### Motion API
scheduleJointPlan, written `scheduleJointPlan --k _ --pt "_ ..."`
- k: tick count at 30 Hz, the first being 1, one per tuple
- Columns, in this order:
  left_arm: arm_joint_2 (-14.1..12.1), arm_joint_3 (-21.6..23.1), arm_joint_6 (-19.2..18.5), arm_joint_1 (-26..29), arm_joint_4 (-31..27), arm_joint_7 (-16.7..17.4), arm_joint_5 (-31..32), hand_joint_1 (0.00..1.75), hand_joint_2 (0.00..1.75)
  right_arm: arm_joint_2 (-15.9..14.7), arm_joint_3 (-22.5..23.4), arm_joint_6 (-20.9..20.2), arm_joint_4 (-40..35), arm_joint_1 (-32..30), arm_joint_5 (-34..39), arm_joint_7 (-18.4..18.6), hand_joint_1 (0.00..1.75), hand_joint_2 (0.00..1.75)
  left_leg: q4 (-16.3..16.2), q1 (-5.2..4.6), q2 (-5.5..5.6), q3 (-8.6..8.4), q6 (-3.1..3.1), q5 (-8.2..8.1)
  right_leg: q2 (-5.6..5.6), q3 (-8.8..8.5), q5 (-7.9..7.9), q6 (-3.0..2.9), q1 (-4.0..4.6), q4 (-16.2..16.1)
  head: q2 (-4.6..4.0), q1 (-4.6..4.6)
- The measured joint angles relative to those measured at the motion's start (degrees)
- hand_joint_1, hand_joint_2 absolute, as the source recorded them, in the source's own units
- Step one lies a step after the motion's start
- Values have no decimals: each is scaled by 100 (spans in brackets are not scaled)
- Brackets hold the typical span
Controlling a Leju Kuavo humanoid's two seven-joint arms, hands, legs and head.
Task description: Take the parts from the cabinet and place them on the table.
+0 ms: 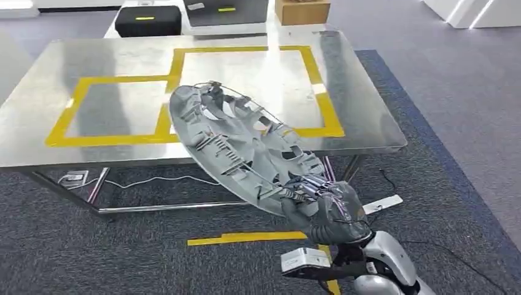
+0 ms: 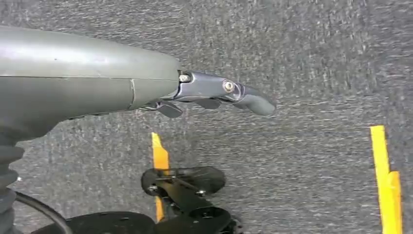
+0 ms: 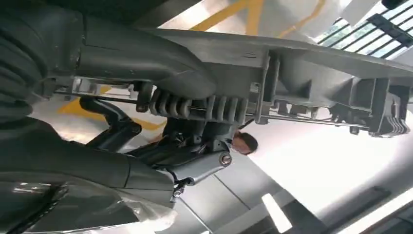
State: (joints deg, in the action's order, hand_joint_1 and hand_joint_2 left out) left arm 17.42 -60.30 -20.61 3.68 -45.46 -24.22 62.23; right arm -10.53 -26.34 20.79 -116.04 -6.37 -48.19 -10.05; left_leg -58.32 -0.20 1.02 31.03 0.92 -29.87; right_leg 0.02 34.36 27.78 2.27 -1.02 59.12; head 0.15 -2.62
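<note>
Wheel cover (image 1: 246,147): gripped at its near rim by my right robot hand (image 1: 325,206), slanting up-left ahead over the counter (image 1: 123,67) edge.

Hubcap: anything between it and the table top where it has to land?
Nothing visible. The right hand holds the grey hubcap by its near rim, tilted, its far edge over the metal table. The taped yellow rectangles ahead are bare; the black cases and wooden box stand beyond the far edge.

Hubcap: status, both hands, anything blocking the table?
Right hand grips grey hubcap by its near rim, tilted, far edge over the steel table. Left hand holds nothing, above carpet. Yellow-taped zones bare; black cases at the far edge.
</note>
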Motion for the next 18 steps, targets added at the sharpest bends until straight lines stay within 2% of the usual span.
scheduleJointPlan --k 2,3,4,5,7,8,9,10,12,13,14,15,17,18 --pt "-6 -54 -102 8 -2 -17 2 0 175 2 -7 -17 -2 23 24 9 175 175 22 9 -7 -32 -45 -26 12 1 39 -61 21 -5 0 -2" --pt "-35 -85 -138 9 -15 -28 0 0 175 20 -26 -26 -2 39 31 20 175 175 -2 16 -10 -46 -82 -89 8 -54 45 -98 -26 -46 0 -4" --pt "-50 -109 -185 15 -22 -41 -2 0 175 35 -48 -33 -2 53 30 22 175 175 -134 17 -30 -20 -113 -134 -2 -107 73 -141 -29 -52 0 14" --pt "-63 -116 -219 16 -24 -44 -2 0 175 57 -68 -37 2 71 31 28 175 175 -486 25 -36 158 -144 -288 -28 -150 108 -185 -29 -54 0 28" --pt "-92 -162 -267 30 -28 -44 -2 0 175 74 -98 -48 22 111 28 31 175 175 -1486 47 -44 729 -182 -641 -37 -222 179 -196 -25 -53 0 20" --pt "-105 -190 -275 47 -28 -44 0 0 175 74 -111 -52 28 120 28 33 175 175 -1838 47 -45 964 -187 -693 -34 -266 217 -195 -25 -53 0 26" --pt "-114 -216 -275 69 -28 -44 -2 0 175 79 -118 -52 33 121 28 33 175 175 -1879 47 -45 1061 -183 -577 -25 -322 257 -195 -25 -53 0 24" --pt "-122 -234 -273 85 -28 -44 -2 0 175 81 -124 -52 37 122 31 33 175 175 -1698 47 -45 1034 -169 -332 -15 -385 303 -190 -26 -54 0 26" --pt "-142 -256 -284 89 -37 -44 2 0 175 81 -135 -46 39 126 35 33 175 175 -755 42 -46 729 -112 361 -11 -543 416 -149 -28 -55 0 24" --pt "-146 -266 -291 93 -35 -44 9 0 175 81 -151 -39 42 133 35 35 175 175 -382 27 -57 583 -78 499 -21 -506 468 -122 -33 -71 0 20" --pt "-149 -282 -293 87 -37 -48 22 0 175 81 -164 -33 46 144 33 39 175 175 -304 -8 -62 513 -62 390 -6 -543 514 -80 11 -65 0 37" --pt "-149 -291 -293 73 -37 -59 44 0 175 83 -168 -17 44 139 30 44 175 175 -196 -8 -74 466 -35 300 -13 -540 519 -63 5 -77 0 37" --pt "-149 -306 -293 89 -37 -81 109 0 175 96 -175 -2 42 134 28 77 175 175 -134 -8 -67 457 9 285 -15 -667 458 13 4 -126 0 35" --pt "-149 -332 -293 94 -37 -92 142 0 175 96 -179 9 42 138 44 98 175 175 -95 13 -50 399 38 287 -18 -686 485 27 0 -148 0 26"
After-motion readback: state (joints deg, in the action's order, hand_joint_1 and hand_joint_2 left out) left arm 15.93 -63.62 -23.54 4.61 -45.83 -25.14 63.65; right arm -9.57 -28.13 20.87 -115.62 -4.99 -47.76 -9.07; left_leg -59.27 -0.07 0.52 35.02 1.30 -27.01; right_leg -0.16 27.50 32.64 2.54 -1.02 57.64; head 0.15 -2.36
